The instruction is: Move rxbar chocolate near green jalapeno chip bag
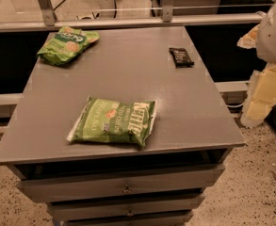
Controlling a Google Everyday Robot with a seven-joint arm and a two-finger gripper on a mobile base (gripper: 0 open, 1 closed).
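Note:
The rxbar chocolate, a small flat black wrapped bar, lies near the table's far right edge. The green jalapeno chip bag, large and green with white "Kettle" lettering, lies flat at the front middle of the grey table. The two are well apart. My arm's white shell is at the right edge of the view, beyond the table. The pale yellowish gripper hangs below it, off the table's right side, higher than the bar and touching nothing on the table.
A smaller bright-green snack bag lies at the table's far left corner. Drawers sit under the tabletop. A metal rail runs behind the table. Speckled floor lies to the right.

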